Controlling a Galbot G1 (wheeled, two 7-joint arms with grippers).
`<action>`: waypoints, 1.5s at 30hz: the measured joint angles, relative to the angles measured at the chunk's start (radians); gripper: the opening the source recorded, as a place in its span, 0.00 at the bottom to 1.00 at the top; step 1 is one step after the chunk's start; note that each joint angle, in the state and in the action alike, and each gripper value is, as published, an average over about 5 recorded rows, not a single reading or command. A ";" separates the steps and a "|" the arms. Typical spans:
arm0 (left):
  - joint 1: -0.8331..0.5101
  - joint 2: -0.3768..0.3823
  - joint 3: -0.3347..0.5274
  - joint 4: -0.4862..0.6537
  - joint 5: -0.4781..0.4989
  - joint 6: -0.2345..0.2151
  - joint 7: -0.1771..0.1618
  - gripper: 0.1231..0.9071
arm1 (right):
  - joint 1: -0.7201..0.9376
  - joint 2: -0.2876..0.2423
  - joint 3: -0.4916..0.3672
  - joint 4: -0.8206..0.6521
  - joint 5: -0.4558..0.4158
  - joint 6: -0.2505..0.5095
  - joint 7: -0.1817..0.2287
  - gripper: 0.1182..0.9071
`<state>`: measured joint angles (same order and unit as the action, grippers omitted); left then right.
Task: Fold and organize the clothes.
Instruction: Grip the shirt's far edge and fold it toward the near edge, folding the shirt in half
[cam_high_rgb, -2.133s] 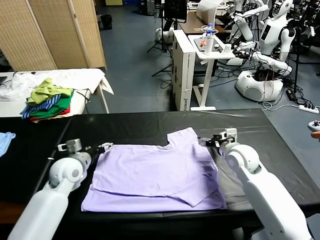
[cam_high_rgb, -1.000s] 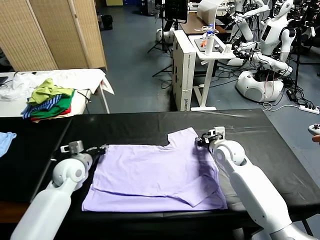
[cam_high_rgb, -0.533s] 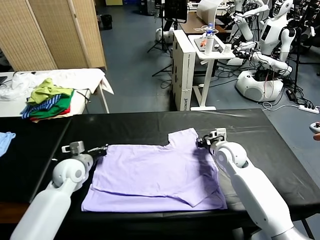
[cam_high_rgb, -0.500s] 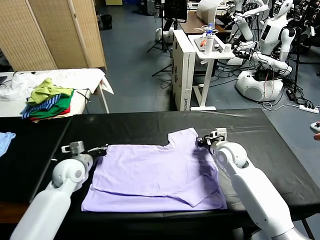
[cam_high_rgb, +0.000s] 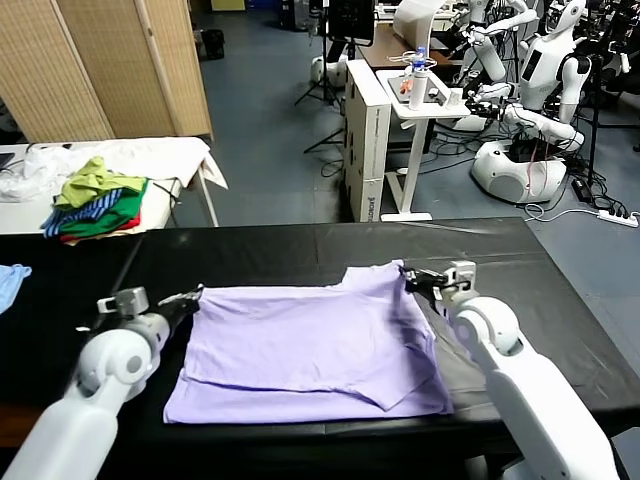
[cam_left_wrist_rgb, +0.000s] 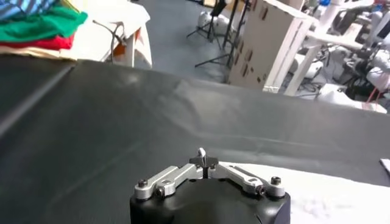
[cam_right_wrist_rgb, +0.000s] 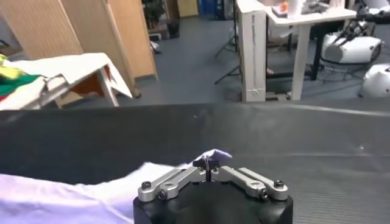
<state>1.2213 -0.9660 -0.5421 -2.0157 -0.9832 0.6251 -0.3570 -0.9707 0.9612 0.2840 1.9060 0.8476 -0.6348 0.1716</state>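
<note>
One lavender T-shirt (cam_high_rgb: 310, 345) spread flat on black table (cam_high_rgb: 560, 290), partly folded, lower edge doubled. Two grippers at work, one per far corner. Left gripper (cam_high_rgb: 190, 297) at shirt's far left corner, fingers pinched together on fabric edge. Right gripper (cam_high_rgb: 410, 278) at far right corner by sleeve, fingers closed tight, small peak of cloth caught between them. One pile of coloured clothes (cam_high_rgb: 95, 200) on white side table (cam_high_rgb: 180, 160), well apart. One blue cloth (cam_high_rgb: 8, 280) at table's left edge.
</note>
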 joint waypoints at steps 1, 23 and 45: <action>0.020 -0.005 -0.011 -0.021 0.000 0.002 -0.005 0.03 | -0.020 -0.008 0.010 0.021 0.001 -0.008 0.002 0.03; 0.356 -0.133 -0.168 -0.232 0.118 0.033 -0.029 0.03 | -0.376 -0.092 0.173 0.261 -0.013 -0.102 0.028 0.03; 0.478 -0.244 -0.169 -0.252 0.219 0.016 -0.035 0.04 | -0.467 -0.095 0.156 0.289 -0.047 -0.102 0.022 0.08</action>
<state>1.6991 -1.2097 -0.7108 -2.2678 -0.7641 0.6409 -0.3921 -1.4380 0.8659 0.4402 2.1954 0.8009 -0.7365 0.1934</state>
